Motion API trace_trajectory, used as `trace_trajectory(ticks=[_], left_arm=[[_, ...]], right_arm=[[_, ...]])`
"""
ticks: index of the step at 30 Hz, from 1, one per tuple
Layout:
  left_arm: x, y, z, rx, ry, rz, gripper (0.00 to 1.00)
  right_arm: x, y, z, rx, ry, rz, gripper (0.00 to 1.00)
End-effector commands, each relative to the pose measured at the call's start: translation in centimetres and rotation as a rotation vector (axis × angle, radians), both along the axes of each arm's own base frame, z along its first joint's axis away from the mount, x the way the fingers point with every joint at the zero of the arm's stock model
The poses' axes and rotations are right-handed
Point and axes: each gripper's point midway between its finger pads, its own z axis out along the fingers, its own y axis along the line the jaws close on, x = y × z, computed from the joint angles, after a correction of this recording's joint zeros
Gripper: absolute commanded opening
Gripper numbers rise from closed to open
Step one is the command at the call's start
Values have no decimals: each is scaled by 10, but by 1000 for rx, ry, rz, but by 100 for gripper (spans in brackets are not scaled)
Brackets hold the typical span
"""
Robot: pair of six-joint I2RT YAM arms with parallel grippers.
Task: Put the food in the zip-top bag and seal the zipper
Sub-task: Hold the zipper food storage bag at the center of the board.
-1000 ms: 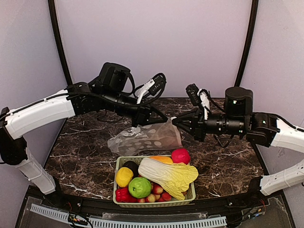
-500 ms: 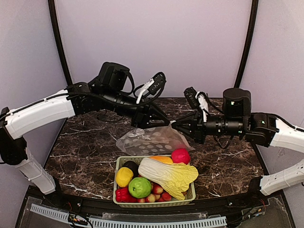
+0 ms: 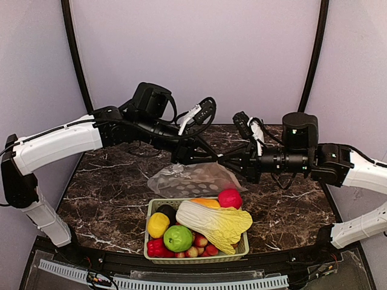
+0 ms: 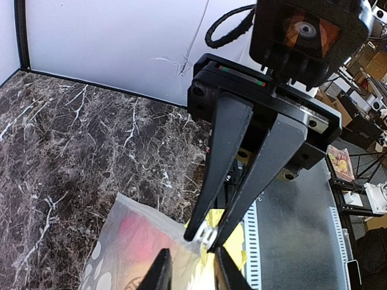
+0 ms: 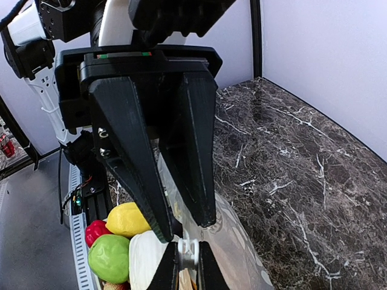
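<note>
Bag [image 3: 192, 179] lies on the surface [image 3: 109, 199] just behind the basket [image 3: 193, 260], long axis left-right. Its right rear edge is lifted and points toward the right arm. The rest sags left and down onto the surface.

Right jaws closed, pinching that raised edge. Left jaws apart, a finger on each side of the film by the same edge, tips close to the right ones. Cannot tell which edge carries the zipper.

Food all in the basket:
- cabbage [image 3: 214, 222] lying left-right, stem end left
- lemon [image 3: 158, 225]
- green apple [image 3: 178, 238]
- red pepper [image 3: 155, 248]
- pink fruit [image 3: 230, 197] at the back right corner
</note>
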Motion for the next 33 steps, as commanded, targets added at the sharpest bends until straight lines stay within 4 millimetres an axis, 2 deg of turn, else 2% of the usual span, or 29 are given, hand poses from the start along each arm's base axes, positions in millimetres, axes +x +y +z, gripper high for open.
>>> trace_trajectory(ticks=[1,4,7,15,25,33], left_arm=[[-2,-1,4,-5,-4,-16,16],[-2,0,4,-5,-6,-12,5],[-2,0,4,-6,-6,-12,1],[-3,0,8,-24,-5,-9,1],[5,10,31,-92,-77,78,1],[8,14,34,-104,-89,104,1]], right_arm=[[1,1,-1,7,6,5,0],[1,1,-1,4,6,3,0],[2,1,0,6,4,1,0],[3,-1,-4,0,8,-10,0],[5,-1,-29,-46,45,-27,0],[5,-3,-39,-62,63,-28,0]])
